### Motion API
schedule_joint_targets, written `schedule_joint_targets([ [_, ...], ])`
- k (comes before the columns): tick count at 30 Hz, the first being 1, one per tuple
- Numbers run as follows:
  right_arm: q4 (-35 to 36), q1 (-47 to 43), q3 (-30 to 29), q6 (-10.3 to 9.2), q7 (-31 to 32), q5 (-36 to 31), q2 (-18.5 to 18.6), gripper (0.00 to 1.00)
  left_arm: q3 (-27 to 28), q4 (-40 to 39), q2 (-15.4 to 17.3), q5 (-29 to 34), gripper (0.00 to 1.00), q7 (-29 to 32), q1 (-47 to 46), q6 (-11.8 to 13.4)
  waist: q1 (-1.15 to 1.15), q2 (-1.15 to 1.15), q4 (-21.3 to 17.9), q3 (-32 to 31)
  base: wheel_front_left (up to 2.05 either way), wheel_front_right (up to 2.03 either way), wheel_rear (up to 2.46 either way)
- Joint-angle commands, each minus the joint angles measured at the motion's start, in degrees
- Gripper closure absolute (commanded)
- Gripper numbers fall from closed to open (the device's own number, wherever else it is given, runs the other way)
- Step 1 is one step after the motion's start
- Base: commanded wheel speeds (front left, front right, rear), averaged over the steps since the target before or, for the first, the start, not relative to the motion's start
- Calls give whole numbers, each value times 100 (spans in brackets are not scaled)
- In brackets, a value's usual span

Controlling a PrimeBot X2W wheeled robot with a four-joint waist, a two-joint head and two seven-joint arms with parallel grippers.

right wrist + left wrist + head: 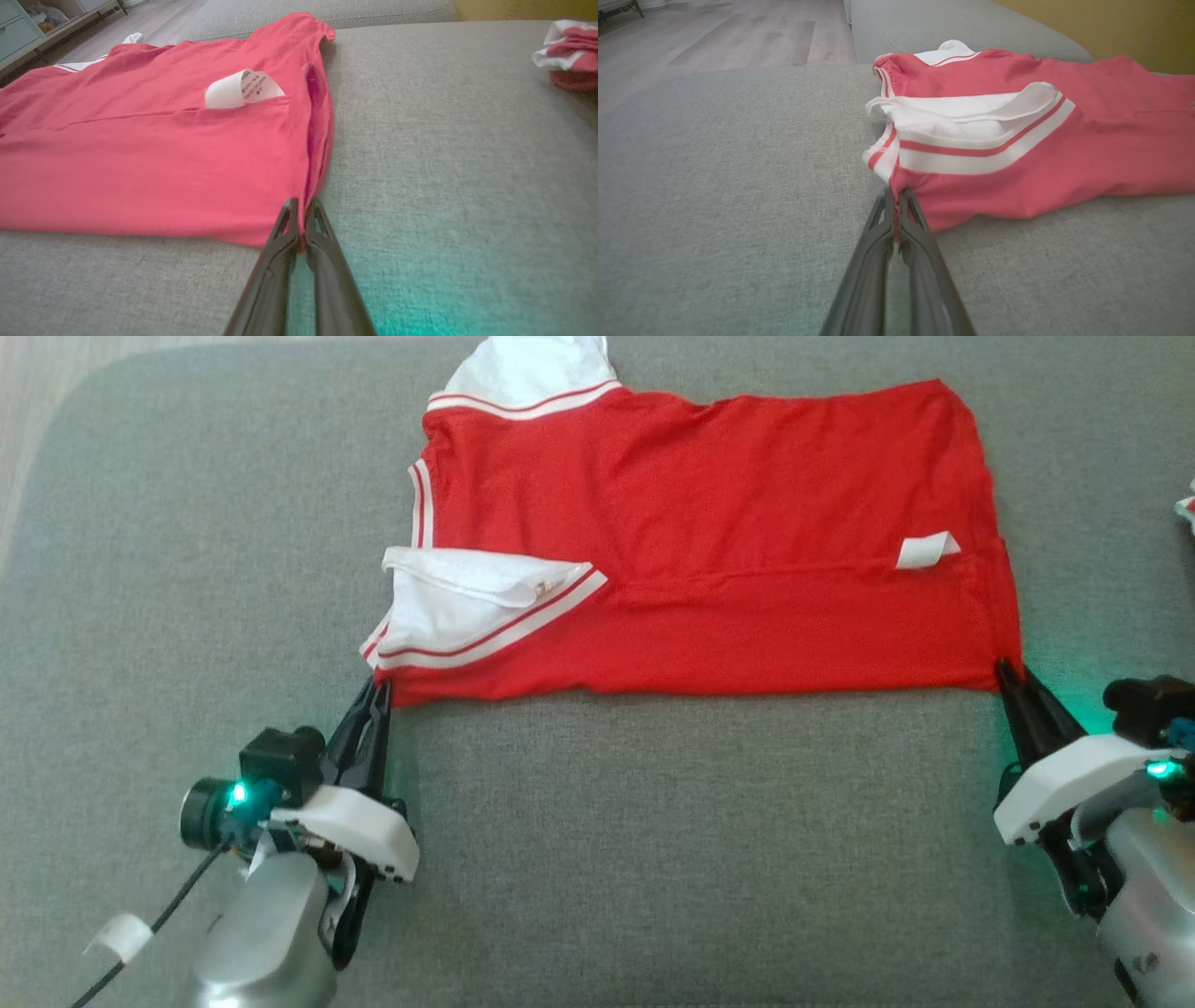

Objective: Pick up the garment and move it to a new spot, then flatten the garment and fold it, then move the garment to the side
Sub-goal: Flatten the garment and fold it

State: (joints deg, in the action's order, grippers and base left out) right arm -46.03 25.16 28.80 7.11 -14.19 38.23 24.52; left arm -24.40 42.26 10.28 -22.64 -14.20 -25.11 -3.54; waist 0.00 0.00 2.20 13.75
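At the near left corner of the garment point(728, 523), just below its white striped flap point(467, 607), our left hand point(381, 689) is pinched closed on the red cloth. The garment, a red shirt with white trim, lies spread flat across the grey sofa cushion point(653, 849), and a white label point(926, 551) curls up near its right edge. At the garment's near right corner our right hand point(1006, 667) is clamped closed on the hem, and well off the garment's right side we see a small red-and-white bundle point(567, 51).
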Motion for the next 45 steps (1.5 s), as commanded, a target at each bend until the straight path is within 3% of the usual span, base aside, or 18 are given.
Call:
schedule_joint_targets([
  [1,42,-49,84,37,-51,55,154,100,130,-144,197,7,100,-36,32,3,0,0,-7,-51,0,0,0],
  [13,370,-595,486,37,-73,598,632,100,-33,-933,639,-211,100,632,913,-145,0,0,-122,-560,0,0,0],
  [24,890,-1357,523,37,182,829,1067,100,-62,-2246,961,-545,100,1476,1982,39,0,0,-67,-761,0,0,0],
  [33,1263,-1800,316,37,459,821,1124,100,-49,-2918,1145,-662,100,1820,2360,207,0,0,-54,-768,0,0,0],
  [35,1364,-1874,278,37,541,821,1107,99,-67,-2966,1170,-634,80,1829,2355,223,0,0,-61,-775,0,0,0],
  [36,1364,-1874,278,37,541,821,1107,99,-67,-2966,1170,-634,80,1829,2355,223,0,0,-61,-775,0,0,0],
  [38,1448,-1959,219,37,620,818,1089,100,-90,-2977,1178,-620,58,1848,2344,231,0,0,-69,-793,0,0,0],
  [39,1468,-1999,165,37,661,826,1076,85,-100,-2974,1186,-608,15,1859,2335,239,0,0,-77,-805,0,0,0],
  [40,1492,-2035,106,37,684,816,1064,56,-100,-2969,1197,-583,0,1859,2320,268,0,0,-86,-818,0,0,0],
  [41,1518,-2071,50,37,702,798,1051,0,-89,-2968,1199,-570,0,1845,2306,299,0,0,-98,-833,0,0,0],
  [45,1676,-2216,-171,37,728,644,1044,0,-70,-3036,1248,-535,0,1840,2235,347,0,0,-144,-867,0,0,0],
])
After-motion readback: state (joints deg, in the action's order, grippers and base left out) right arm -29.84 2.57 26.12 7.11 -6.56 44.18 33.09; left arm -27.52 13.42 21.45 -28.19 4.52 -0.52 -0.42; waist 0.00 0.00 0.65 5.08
